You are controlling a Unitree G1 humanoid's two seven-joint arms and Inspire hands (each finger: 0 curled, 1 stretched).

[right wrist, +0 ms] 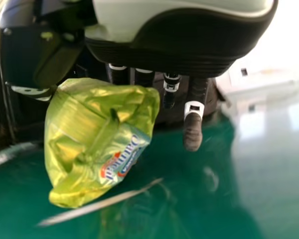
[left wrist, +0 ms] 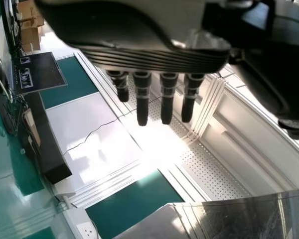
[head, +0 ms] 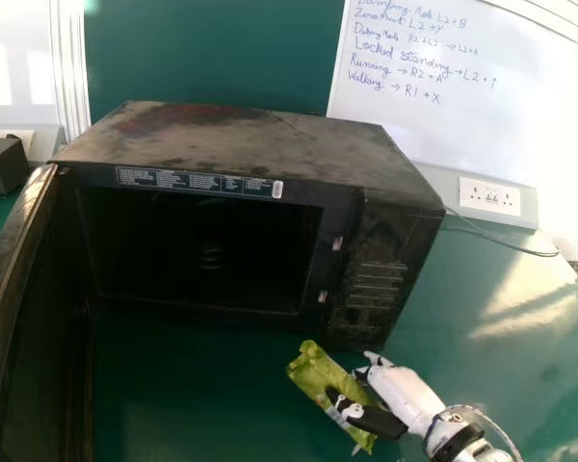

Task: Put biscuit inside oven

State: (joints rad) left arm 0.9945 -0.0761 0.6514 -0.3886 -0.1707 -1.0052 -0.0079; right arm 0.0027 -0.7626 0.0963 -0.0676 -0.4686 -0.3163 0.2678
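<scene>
Head view: the right robot hand (head: 403, 390) pinches the biscuit packet (head: 313, 370) by the open oven (head: 270, 140), presumably (sensibly enough) for loading; the left robot hand (left wrist: 139, 62) has straight fingers.

Bright sunlight streaks the green tabletop (head: 491, 289); the microwave oven (head: 342, 217) is dark inside; glare whitens the left wrist view's middle.

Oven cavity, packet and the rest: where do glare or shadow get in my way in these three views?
Head view: the oven cavity sits in deep shadow, its inside hard to read; sunlight bleaches patches of the table at right. Left wrist view: strong glare washes out the wall beyond the fingers. Right wrist view: glints on the packet, pale reflections on the glossy table.
</scene>
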